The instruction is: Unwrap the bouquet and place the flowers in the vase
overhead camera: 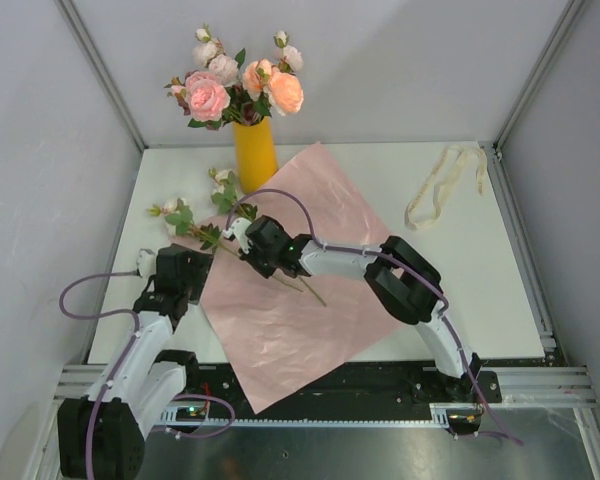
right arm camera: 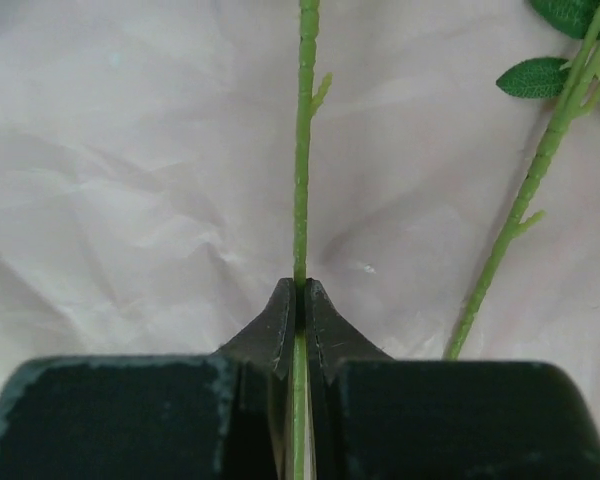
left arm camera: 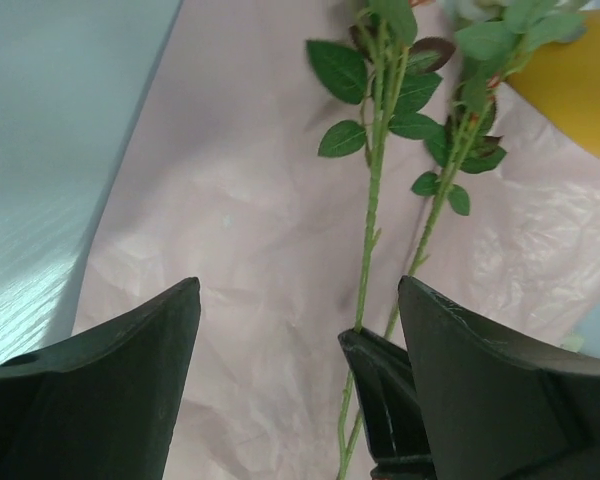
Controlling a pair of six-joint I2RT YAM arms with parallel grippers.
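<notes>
The bouquet is undone: its pink paper [overhead camera: 300, 290] lies spread flat. The yellow vase [overhead camera: 256, 152] stands at the back with several roses [overhead camera: 242, 85] in it. Two more flowers [overhead camera: 185, 218] lie at the paper's left edge, their thin green stems [left arm camera: 372, 200] side by side. My right gripper [overhead camera: 242, 238] [right arm camera: 302, 290] is shut on one stem [right arm camera: 303, 150]; the other stem [right arm camera: 520, 220] lies free to its right. My left gripper [overhead camera: 192, 262] [left arm camera: 298, 285] stands open just left of the right one, over the paper [left arm camera: 230, 230], holding nothing.
A cream ribbon [overhead camera: 438, 188] lies loose on the white table [overhead camera: 480, 280] at the back right. Grey enclosure walls and a metal frame close in the table on three sides. The vase's edge [left arm camera: 580, 90] shows at the top right of the left wrist view.
</notes>
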